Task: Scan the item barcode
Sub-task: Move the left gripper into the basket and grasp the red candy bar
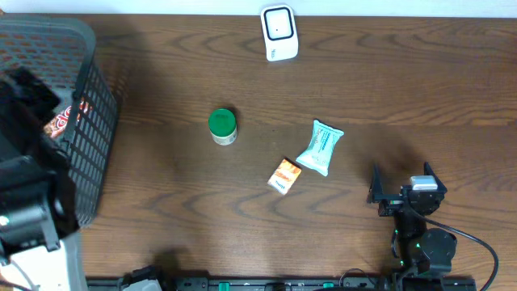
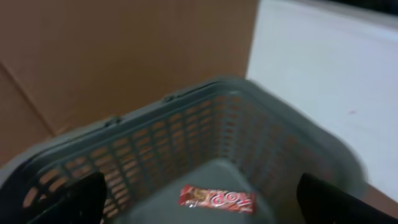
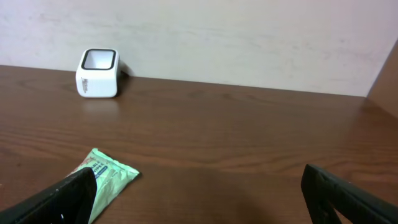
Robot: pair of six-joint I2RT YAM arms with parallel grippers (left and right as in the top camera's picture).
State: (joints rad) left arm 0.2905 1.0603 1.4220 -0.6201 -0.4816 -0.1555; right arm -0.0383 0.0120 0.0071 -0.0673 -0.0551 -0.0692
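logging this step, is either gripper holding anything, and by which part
Nothing is held: left gripper open over the basket, right gripper open near the green packet.

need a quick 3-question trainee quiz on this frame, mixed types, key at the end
1. Of the green-lidded jar, orange box and mint pouch, which lies nearest the right hand?
2. What lies in the basket? A) green-lidded jar B) red packet C) orange box
3. True or false: the left hand is open over the basket.
Key: 1 mint pouch; 2 B; 3 true.
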